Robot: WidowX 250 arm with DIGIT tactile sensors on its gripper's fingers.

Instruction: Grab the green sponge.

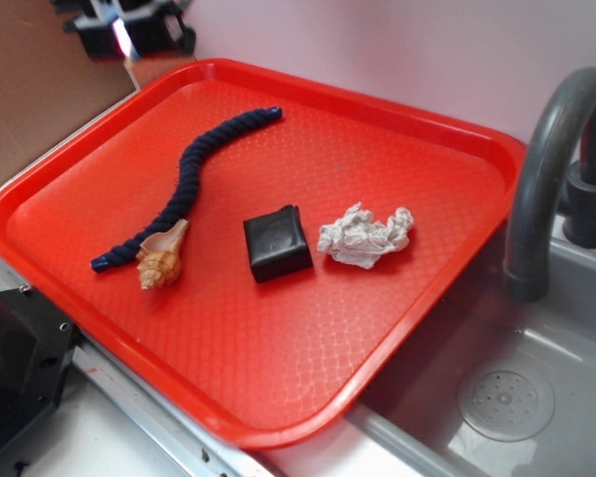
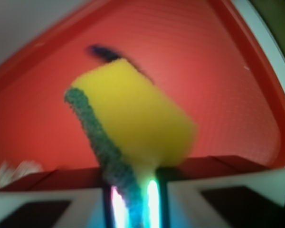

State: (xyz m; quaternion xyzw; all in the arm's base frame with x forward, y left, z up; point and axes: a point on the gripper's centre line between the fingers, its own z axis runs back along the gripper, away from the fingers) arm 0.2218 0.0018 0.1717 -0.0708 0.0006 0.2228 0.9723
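Exterior view: bright even light, sharp, red tray [image 1: 417, 328] showing soft sheen. Wrist view: blurring throughout, green sponge [image 2: 133, 121] out of focus, edges bending, coloured glare glowing at bottom.

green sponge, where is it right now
The green sponge shows only in the wrist view, pinched in the end effector above the red tray; the exterior view shows no sponge on the tray.
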